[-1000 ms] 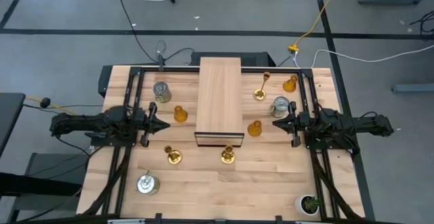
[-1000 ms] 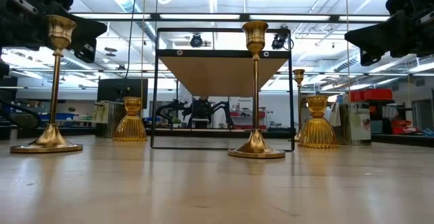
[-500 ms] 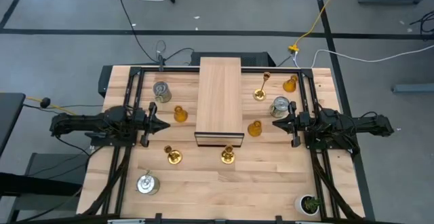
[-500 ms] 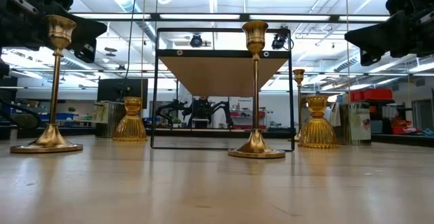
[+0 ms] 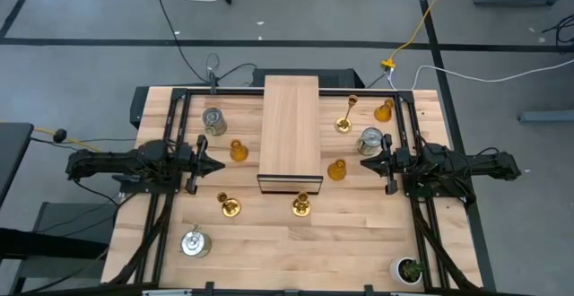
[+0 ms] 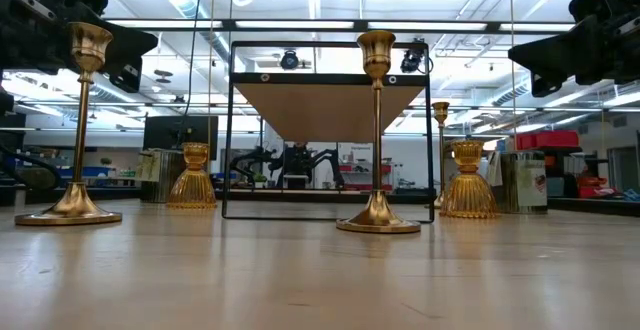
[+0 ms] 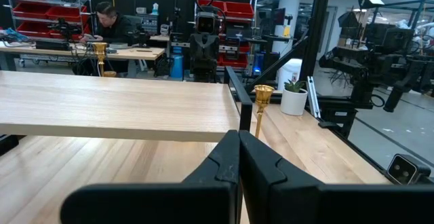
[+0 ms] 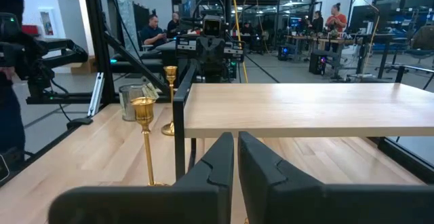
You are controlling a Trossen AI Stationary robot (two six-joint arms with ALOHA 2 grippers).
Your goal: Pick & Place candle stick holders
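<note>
Along the desk's (image 5: 296, 242) left edge the left gripper (image 5: 218, 164) hovers, jaws together and empty. Candle stick holders (image 5: 229, 205) stand scattered around the central wooden shelf (image 5: 290, 126), apparently none upon it. By the right edge the right gripper (image 5: 365, 163) hovers, jaws together.

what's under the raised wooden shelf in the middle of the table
In the low view, the table top under the wooden shelf looks bare between its black frame legs. From above the board covers that patch, so small items there can't be ruled out.
</note>
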